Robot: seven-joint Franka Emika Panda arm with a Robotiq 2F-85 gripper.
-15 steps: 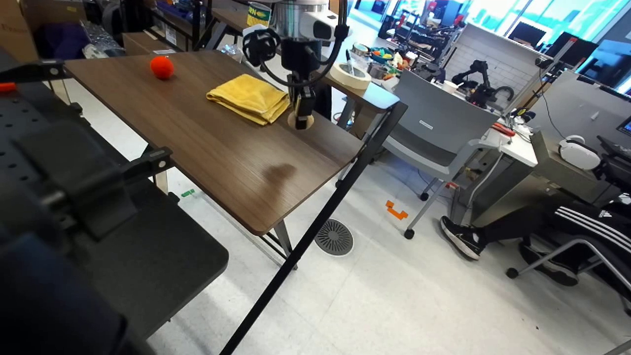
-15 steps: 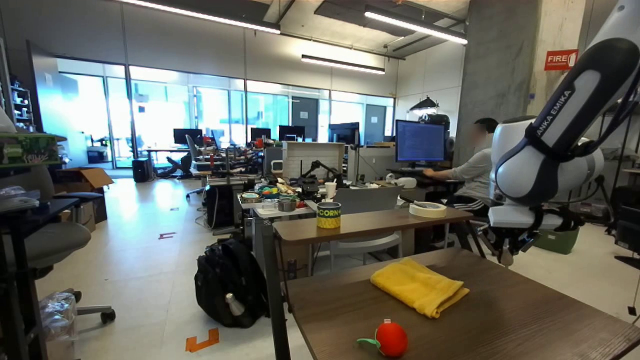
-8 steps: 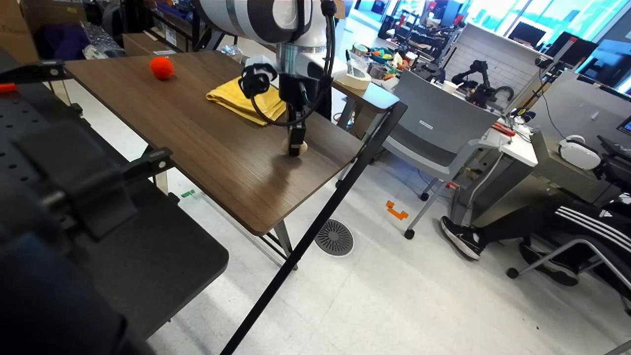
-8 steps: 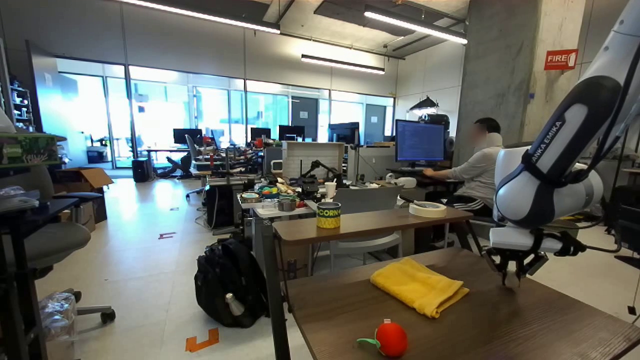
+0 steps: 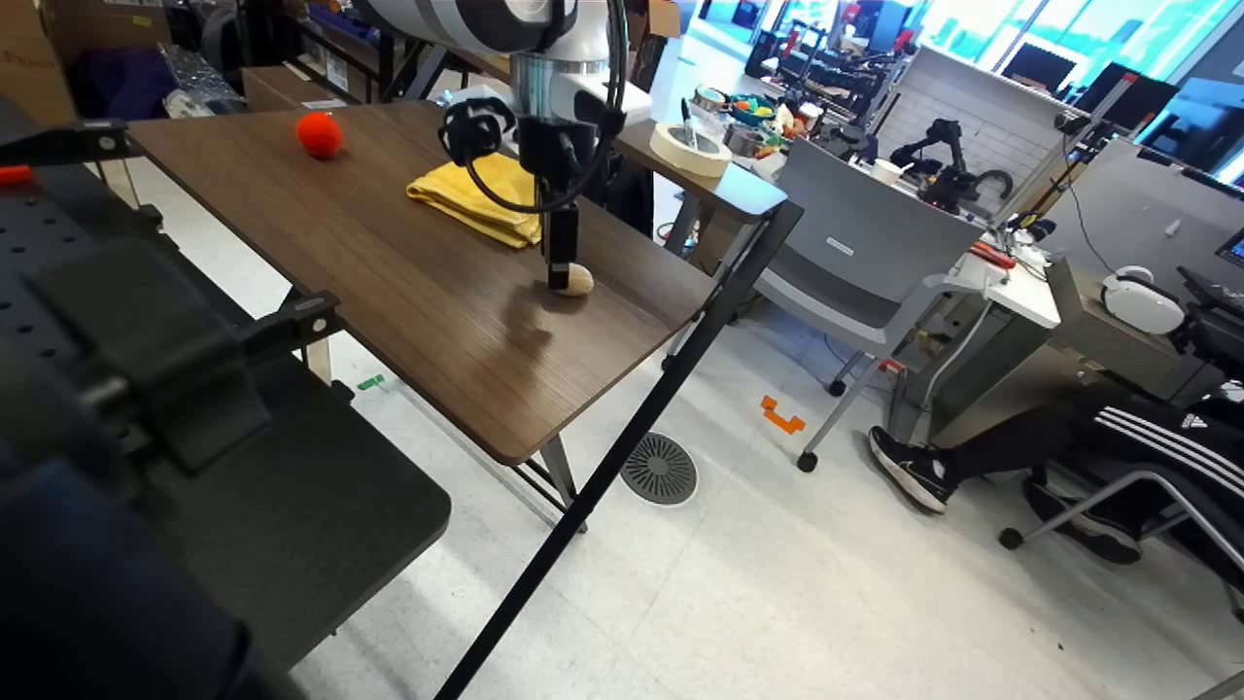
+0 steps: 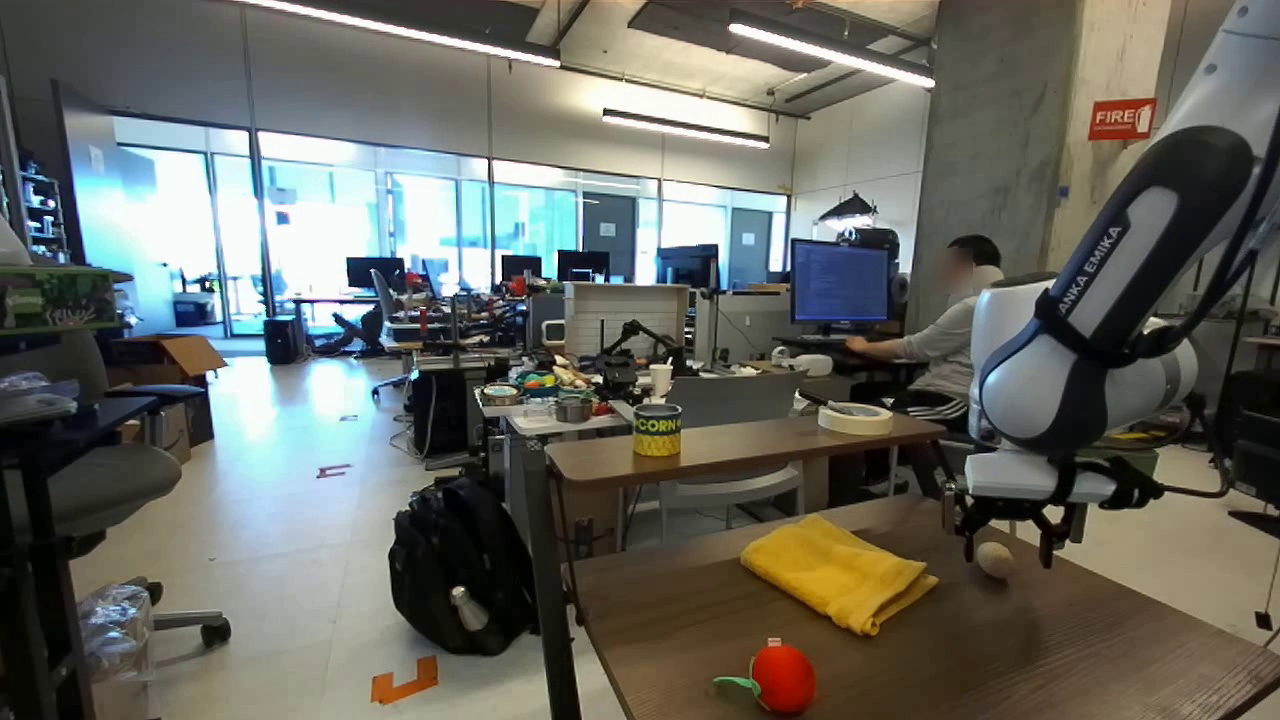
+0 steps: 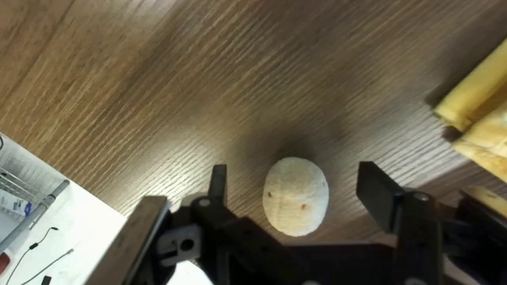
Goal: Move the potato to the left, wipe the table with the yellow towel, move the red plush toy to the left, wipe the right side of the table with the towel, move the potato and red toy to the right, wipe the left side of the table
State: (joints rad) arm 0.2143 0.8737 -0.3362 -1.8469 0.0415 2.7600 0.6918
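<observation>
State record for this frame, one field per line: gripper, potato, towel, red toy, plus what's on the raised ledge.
gripper: open, jaws standing either side of the potato
potato: on the table, visible gap to each jaw in the wrist view, not gripped
yellow towel: folded, on the table, apart from the potato
red plush toy: on the table, touching neither yellow towel nor potato
raised ledge: CORN can, roll of tape

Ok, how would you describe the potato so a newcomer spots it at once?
Start at the brown wood-grain table and find the folded yellow towel on it. Near it, but clear of it, is the potato, framed by the open gripper. It is the small, pale tan oval with a few dark specks, unlike the flat towel and the round, vivid red plush toy.
</observation>
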